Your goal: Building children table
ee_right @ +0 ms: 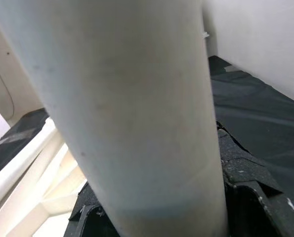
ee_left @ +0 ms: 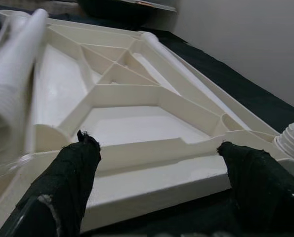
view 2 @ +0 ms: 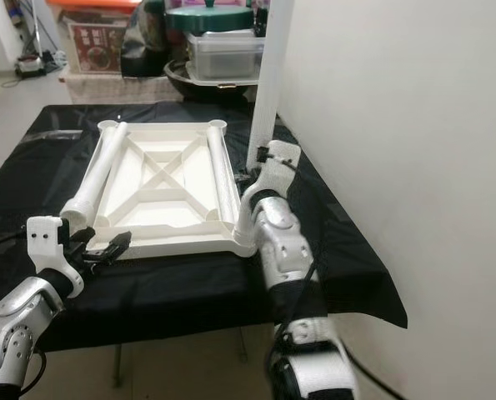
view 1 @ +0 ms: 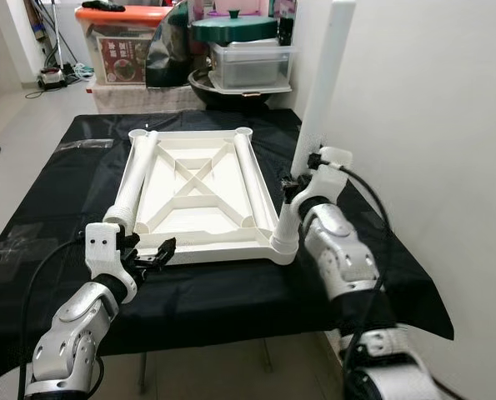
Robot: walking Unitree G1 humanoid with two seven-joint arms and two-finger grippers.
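The white plastic tabletop (view 1: 199, 193) lies upside down on the black-covered table (view 1: 56, 192). Two loose white legs lie along it, one on its left side (view 1: 133, 185) and one on its right side (view 1: 248, 173). The threaded lower end of the leg in my right gripper stands at its near right corner. My right gripper (view 1: 304, 177) is shut on a tall white leg (view 1: 327, 79), held upright at that corner; this leg (ee_right: 137, 98) is close up in the right wrist view. My left gripper (ee_left: 156, 148) is open, just short of the tabletop's near left edge (view 1: 189, 248) and touching nothing.
A white wall (view 1: 431, 125) runs close along the table's right side. Behind the table stand a storage box with an orange lid (view 1: 118, 42), a clear bin (view 1: 248, 62) with a green lid (view 1: 231, 29) on top and a dark pan under it. The cloth's front edge (view 1: 231, 329) hangs near me.
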